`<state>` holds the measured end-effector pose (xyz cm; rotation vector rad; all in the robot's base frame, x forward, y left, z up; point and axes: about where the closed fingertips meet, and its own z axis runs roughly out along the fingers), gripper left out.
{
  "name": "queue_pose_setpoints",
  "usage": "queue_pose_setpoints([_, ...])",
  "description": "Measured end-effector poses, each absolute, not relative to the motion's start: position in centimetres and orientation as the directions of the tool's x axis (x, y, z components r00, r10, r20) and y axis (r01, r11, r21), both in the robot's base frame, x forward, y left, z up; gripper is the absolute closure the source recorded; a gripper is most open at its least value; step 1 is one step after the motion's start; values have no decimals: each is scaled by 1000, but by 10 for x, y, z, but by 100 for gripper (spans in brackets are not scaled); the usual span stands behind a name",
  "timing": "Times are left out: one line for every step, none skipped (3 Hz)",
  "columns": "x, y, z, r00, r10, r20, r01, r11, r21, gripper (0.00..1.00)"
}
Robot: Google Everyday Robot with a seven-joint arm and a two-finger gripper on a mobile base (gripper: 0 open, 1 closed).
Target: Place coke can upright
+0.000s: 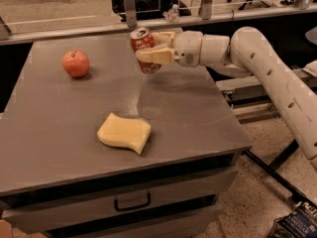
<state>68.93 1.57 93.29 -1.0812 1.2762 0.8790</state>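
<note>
The coke can is a red can with a silver top. It is nearly upright, tilted slightly left, at the back middle of the grey table. I cannot tell whether its base touches the surface. My gripper reaches in from the right and is shut on the can, with one cream finger across its front and the other behind it. The white arm stretches back to the right past the table edge.
A red apple sits at the back left of the table. A yellow sponge lies near the front middle. A drawer handle shows under the front edge. A metal rail runs behind the table.
</note>
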Motion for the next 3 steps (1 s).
queue_pose_setpoints([691, 16, 928, 102, -62, -993, -951, 286, -116, 100])
queue_pose_setpoints([692, 15, 920, 81, -51, -995, -953, 290, -92, 100])
queue_pose_setpoints([693, 13, 907, 37, -31, -999, -955, 293, -44, 76])
